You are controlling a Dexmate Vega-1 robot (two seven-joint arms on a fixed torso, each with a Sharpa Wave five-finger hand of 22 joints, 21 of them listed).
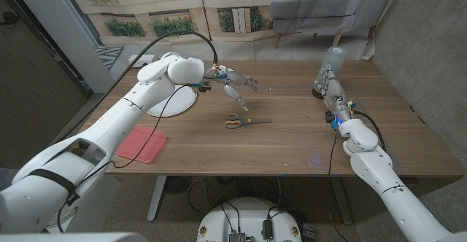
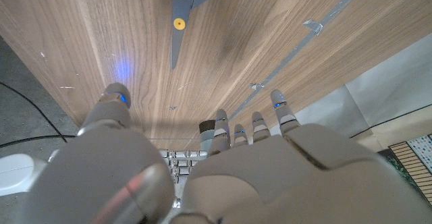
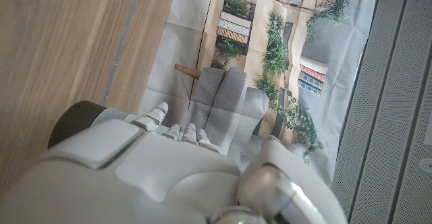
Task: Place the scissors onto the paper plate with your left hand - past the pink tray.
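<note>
One pair of scissors (image 1: pixel 238 121) lies on the desk (image 1: pixel 292 143), left hand (image 1: pixel 237 86) hovering just behind it, fingers spread, holding nothing. Right hand's (image 1: pixel 330 89) grip: can't tell.

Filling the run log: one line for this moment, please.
left hand open above scissors | scissors on table | paper plate empty | right hand grip unclear

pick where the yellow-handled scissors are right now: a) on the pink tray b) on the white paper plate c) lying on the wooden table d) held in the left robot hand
c: the yellow-handled scissors lie on the bare wooden table, with the left robot hand open above them, and apart from the white paper plate and the pink tray.
</note>
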